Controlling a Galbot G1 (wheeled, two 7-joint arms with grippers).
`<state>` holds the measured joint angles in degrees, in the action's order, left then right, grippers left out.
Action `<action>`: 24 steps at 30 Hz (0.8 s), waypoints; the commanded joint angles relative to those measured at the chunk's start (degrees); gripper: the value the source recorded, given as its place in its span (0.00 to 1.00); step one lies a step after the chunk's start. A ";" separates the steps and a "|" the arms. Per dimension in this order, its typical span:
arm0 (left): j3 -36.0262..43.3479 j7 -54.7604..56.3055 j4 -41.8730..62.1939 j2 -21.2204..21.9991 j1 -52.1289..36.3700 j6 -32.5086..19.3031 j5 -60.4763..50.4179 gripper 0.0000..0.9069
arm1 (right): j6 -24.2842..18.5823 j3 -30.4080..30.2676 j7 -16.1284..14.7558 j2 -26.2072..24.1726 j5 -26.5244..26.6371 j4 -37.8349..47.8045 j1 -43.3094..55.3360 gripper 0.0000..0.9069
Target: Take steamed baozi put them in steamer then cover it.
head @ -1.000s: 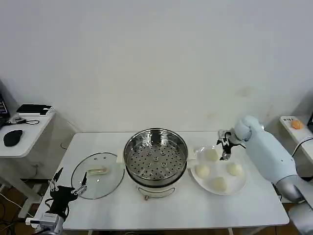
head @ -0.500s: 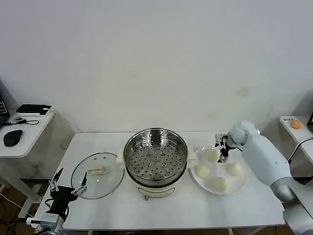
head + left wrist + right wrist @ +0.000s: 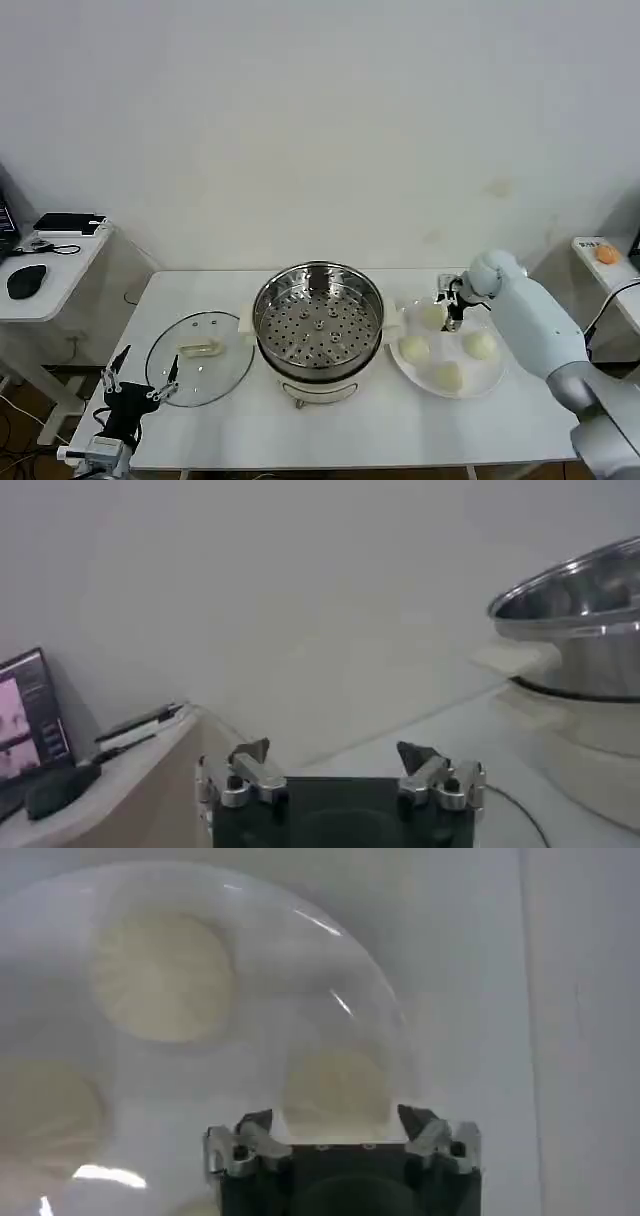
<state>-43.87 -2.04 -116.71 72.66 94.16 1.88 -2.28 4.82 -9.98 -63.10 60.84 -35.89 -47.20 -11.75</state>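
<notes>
Cream-white baozi point(image 3: 432, 315) on the plate point(image 3: 492, 375) beside the steamer point(image 3: 318, 318): soft, light. Your right end effector point(image 3: 340, 1128) hovers above it, jaws wide; grip its sides gently.

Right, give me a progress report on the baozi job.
Nothing is finished: the steamer holds no buns, and all four baozi sit on the white plate. In hand: the right gripper, open, hovers over the plate at the bun nearest the wall. Left: move all four buns, then fit the cover, lying on the table beside the parked, open left gripper.
</notes>
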 commanded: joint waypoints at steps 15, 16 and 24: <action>0.49 0.02 0.93 0.12 -0.92 -0.10 -0.22 1.00 | 1.10 0.03 -1.28 -4.34 5.26 -7.05 1.65 0.69; 0.50 0.02 0.99 0.12 -0.99 -0.09 -0.24 1.00 | 1.42 -0.25 -1.81 -5.23 5.99 -8.77 2.20 0.69; 0.05 0.29 0.79 -0.20 -0.78 0.04 -0.13 1.00 | 4.10 -9.39 -6.29 -6.93 19.12 -16.87 13.90 0.70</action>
<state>-43.84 -1.73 -115.83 72.51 93.48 1.87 -2.41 8.21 -16.02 -67.80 56.08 -22.87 -58.70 -1.95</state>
